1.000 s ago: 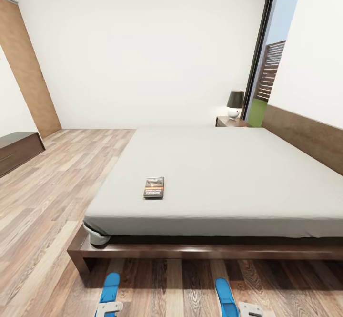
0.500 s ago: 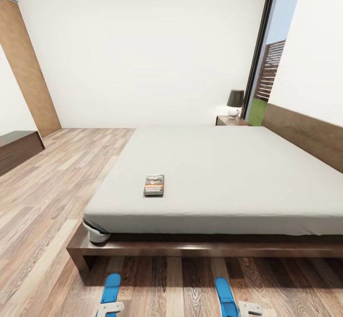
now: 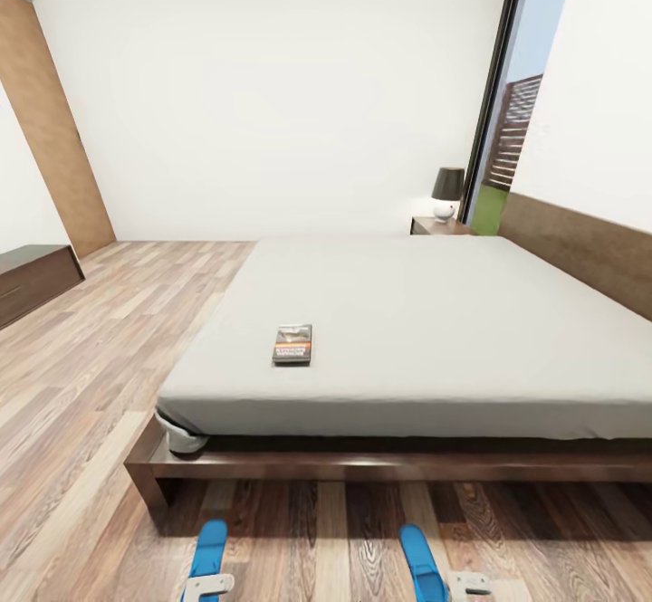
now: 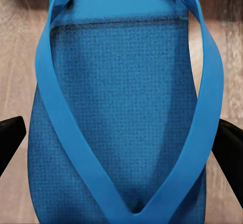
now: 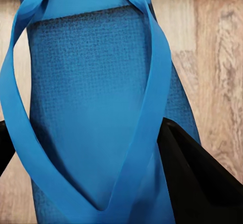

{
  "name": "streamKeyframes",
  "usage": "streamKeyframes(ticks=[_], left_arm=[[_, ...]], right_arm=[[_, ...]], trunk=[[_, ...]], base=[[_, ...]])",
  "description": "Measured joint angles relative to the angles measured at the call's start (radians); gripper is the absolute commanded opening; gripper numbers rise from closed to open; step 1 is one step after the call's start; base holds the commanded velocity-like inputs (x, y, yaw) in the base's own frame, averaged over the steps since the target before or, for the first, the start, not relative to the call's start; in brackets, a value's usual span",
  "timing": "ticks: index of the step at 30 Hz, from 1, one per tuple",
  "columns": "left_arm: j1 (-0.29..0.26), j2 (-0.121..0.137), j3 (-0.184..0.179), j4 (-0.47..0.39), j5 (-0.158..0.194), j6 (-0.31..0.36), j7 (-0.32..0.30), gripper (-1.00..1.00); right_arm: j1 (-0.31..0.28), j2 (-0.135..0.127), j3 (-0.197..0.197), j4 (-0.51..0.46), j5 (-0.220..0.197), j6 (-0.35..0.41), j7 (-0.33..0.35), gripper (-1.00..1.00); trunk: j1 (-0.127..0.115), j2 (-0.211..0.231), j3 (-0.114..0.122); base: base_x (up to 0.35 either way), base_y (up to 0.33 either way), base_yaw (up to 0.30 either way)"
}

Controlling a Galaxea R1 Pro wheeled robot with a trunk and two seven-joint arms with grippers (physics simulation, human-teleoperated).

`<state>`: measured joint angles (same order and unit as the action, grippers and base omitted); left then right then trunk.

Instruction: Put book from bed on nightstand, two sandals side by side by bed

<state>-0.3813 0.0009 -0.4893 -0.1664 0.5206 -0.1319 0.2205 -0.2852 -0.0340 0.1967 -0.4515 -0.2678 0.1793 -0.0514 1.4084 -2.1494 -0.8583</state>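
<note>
The head view looks across a bedroom with white walls and a wood-plank floor [image 3: 81,376]. The bed [image 3: 407,330] takes up the middle and right: a pale grey mattress on a dark brown frame, with a brown headboard [image 3: 580,253] along its right side. The book [image 3: 292,344] lies flat on the mattress near the front left corner, well apart from everything else. At the far corner of the bed stands a nightstand [image 3: 438,226] with a small lamp [image 3: 445,195] on it, just beside a tall dark-framed window [image 3: 521,95]. A long low dresser [image 3: 32,281] sits against the left wall.

At the bottom edge, in front of the bed frame, two blue sandals show over the floor — the left sandal [image 3: 209,549] held at the left gripper [image 3: 207,586] and the right sandal [image 3: 421,561] at the right gripper [image 3: 466,584]. They are well apart from each other, both pointing toward the bed.

In the left wrist view, the left sandal [image 4: 124,128] lies between the two dark fingers [image 4: 10,143], which press at its edges — closed on it. In the right wrist view, the right sandal [image 5: 96,113] sits likewise between that gripper's dark fingers [image 5: 197,178], gripped, with plank floor behind.
</note>
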Motion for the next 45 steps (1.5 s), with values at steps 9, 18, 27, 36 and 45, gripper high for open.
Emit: streamKeyframes(ticks=[9, 18, 27, 36, 45], left_arm=[[0.0, 0.001, 0.001, 0.001, 0.0, -0.001, 0.001, -1.0], [0.0, 0.001, 0.0, 0.0, -0.003, -0.002, 0.002, -1.0], [-0.001, 0.002, -0.007, -0.002, -0.004, -0.01, 0.001, -1.0], [-0.004, 0.006, -0.011, -0.026, -0.007, -0.014, -0.001, -1.0], [-0.005, 0.008, -0.011, -0.071, -0.007, -0.022, -0.004, -1.0]], right_arm=[[0.007, -0.002, 0.017, -0.129, -0.003, 0.052, 0.015, -1.0], [0.008, -0.006, 0.018, -0.166, -0.003, 0.104, 0.021, -1.0], [0.016, -0.022, 0.019, -0.201, -0.005, 0.113, 0.022, -1.0], [0.061, -0.038, 0.019, -0.264, -0.006, 0.15, 0.023, -1.0], [0.066, -0.038, 0.018, -0.27, -0.005, 0.16, 0.023, -1.0]], trunk=[[0.034, -0.063, -0.028], [0.069, -0.126, -0.056], [0.104, -0.189, -0.085], [0.138, -0.252, -0.113], [0.173, -0.315, -0.141]], base=[[0.0, 0.0, 0.0], [0.0, 0.0, 0.0], [0.0, 0.0, 0.0], [0.0, 0.0, 0.0], [0.0, 0.0, 0.0]])
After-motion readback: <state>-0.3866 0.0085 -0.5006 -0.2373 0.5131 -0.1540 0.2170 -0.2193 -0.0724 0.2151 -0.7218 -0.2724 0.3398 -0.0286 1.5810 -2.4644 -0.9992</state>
